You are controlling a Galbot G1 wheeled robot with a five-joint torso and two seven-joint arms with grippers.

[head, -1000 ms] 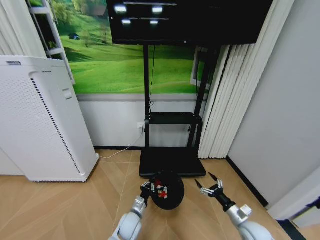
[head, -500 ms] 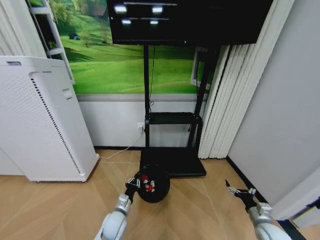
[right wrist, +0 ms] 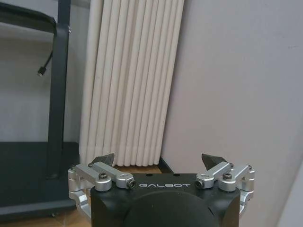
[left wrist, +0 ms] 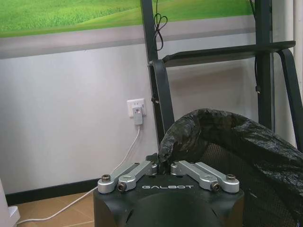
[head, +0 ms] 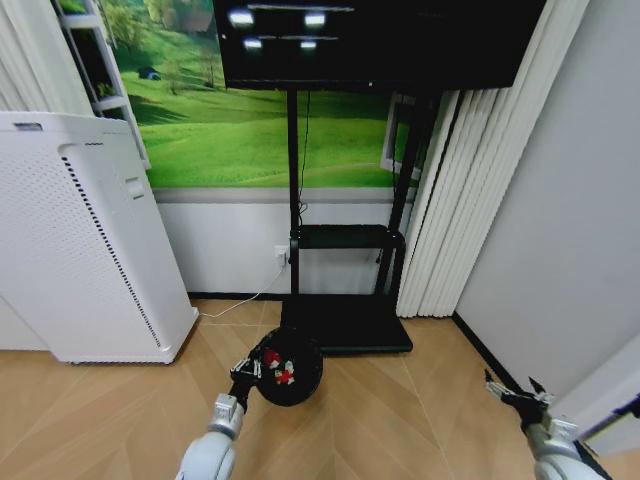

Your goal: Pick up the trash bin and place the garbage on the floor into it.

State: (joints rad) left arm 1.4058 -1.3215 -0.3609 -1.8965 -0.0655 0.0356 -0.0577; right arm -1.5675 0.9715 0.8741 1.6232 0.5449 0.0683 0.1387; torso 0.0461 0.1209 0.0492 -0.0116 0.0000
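Both arms have swung outward, carrying the trash bin (head: 286, 368) further left.
Left gripper (head: 246, 370) jaws pinch its lined rim, garbage (head: 277, 366) inside; right gripper (head: 518, 391) hangs by the wall, jaws apart.

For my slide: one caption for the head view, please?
Left gripper holds the trash bin by its rim, garbage inside.

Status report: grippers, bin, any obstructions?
Left gripper shut on small black round bin. Red-and-white litter inside. Right gripper open by white curtain.

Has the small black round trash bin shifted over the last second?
Yes. The small black round trash bin, held by the left gripper, moved left, to the left front corner of the black TV stand base, toward the white appliance.
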